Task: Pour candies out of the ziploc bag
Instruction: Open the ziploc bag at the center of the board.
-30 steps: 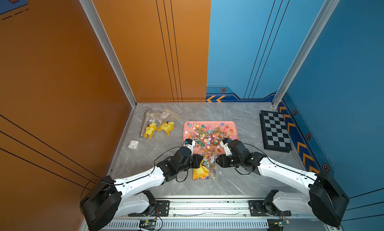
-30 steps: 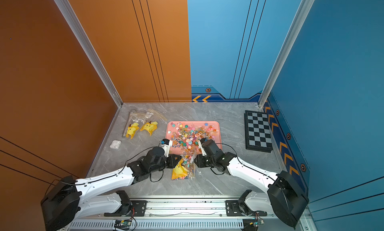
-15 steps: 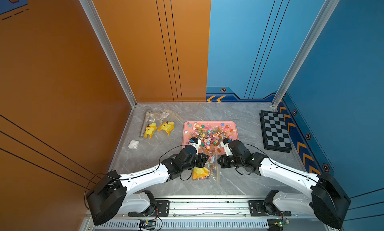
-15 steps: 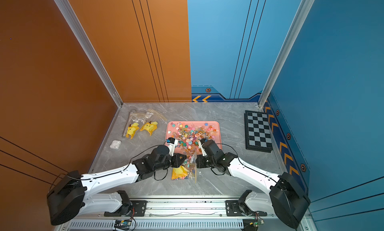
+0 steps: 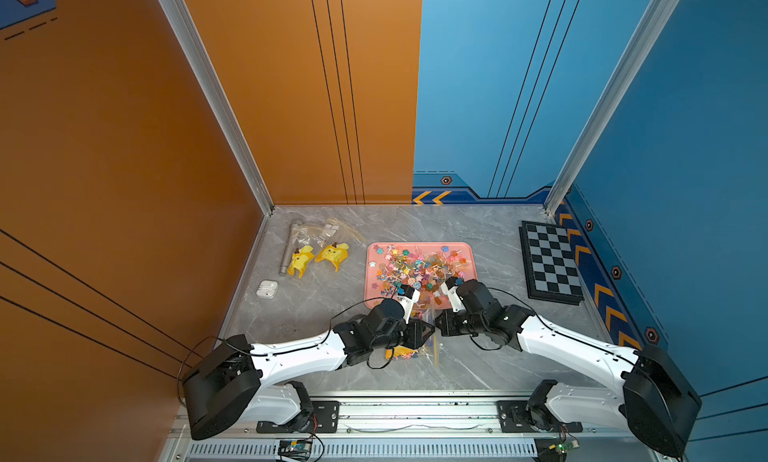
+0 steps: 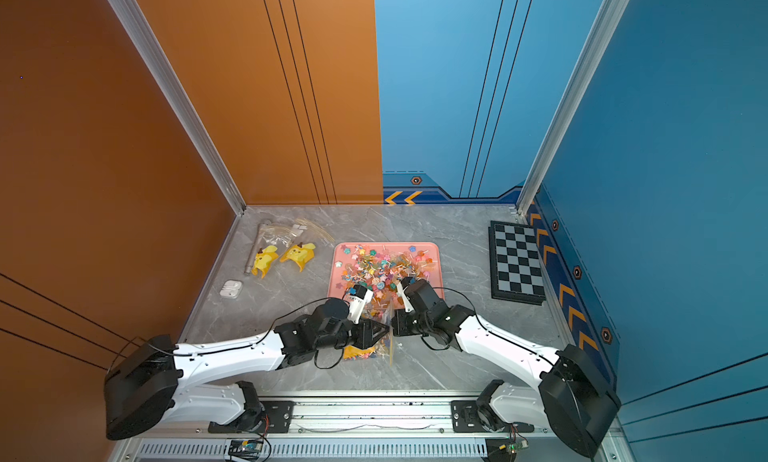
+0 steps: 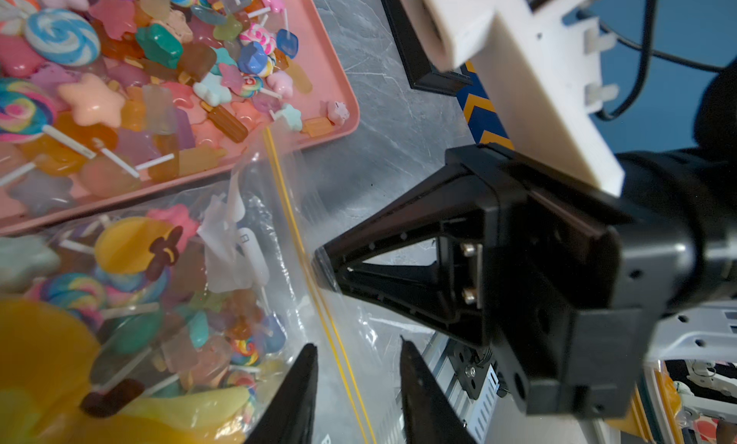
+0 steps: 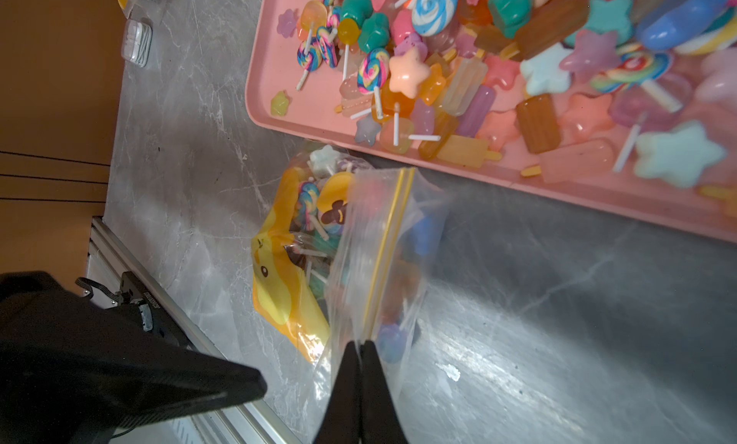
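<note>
The grey marble table (image 5: 478, 231) fills the cell floor. The left arm (image 5: 299, 352) and the right arm (image 5: 573, 348) reach in from its near edge and meet in front of the pink tray (image 5: 371, 291). A chessboard (image 5: 550, 262) lies well apart on the right. The ziploc bag (image 8: 383, 238) rests on the table just beside the tray's near rim. The right gripper (image 8: 361, 344) is pinched tight on the bag's film at the yellow zip strip. The left gripper (image 7: 356, 344) stands parted, the strip running through the gap. Most candies (image 5: 419, 269) are heaped in the tray, and a smaller clump sits inside the bag behind a printed yellow figure (image 8: 275, 278).
</note>
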